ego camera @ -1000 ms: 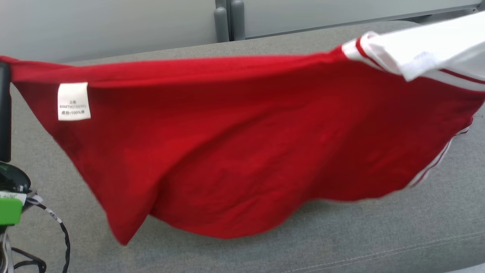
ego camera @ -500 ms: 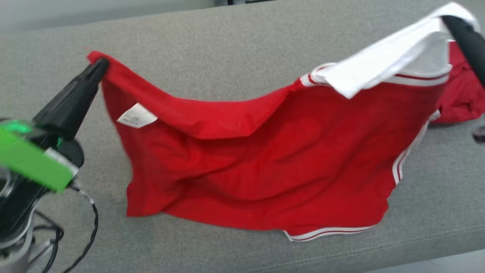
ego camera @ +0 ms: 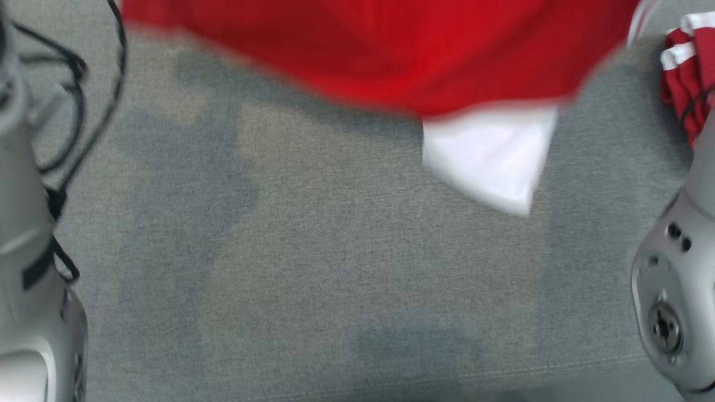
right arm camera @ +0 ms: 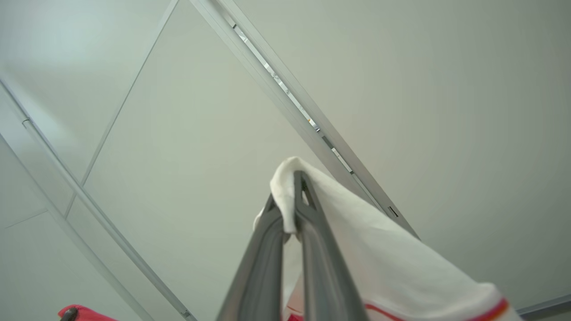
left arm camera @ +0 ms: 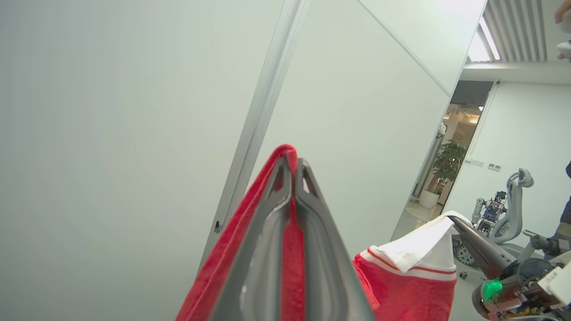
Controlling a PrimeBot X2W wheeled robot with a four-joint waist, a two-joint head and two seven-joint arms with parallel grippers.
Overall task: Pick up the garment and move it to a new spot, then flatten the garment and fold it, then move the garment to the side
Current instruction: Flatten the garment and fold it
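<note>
The garment is red with white trim and hangs blurred across the top of the head view, held up off the grey cushion. A white flap dangles from its lower edge. In the left wrist view my left gripper is shut on a red edge of the garment, pointing up toward the wall. My right gripper is shut on the white part of the garment. The right gripper also appears in the left wrist view, with the cloth stretched between both.
My pale left forearm with black cables stands at the left, my right forearm at the right. A separate folded red and white garment lies by the right arm. Behind are pale wall panels.
The head camera has tilted down toward the cushion. Both arms have moved with the garment, which has gone from sagging onto the cushion to hanging above it.
</note>
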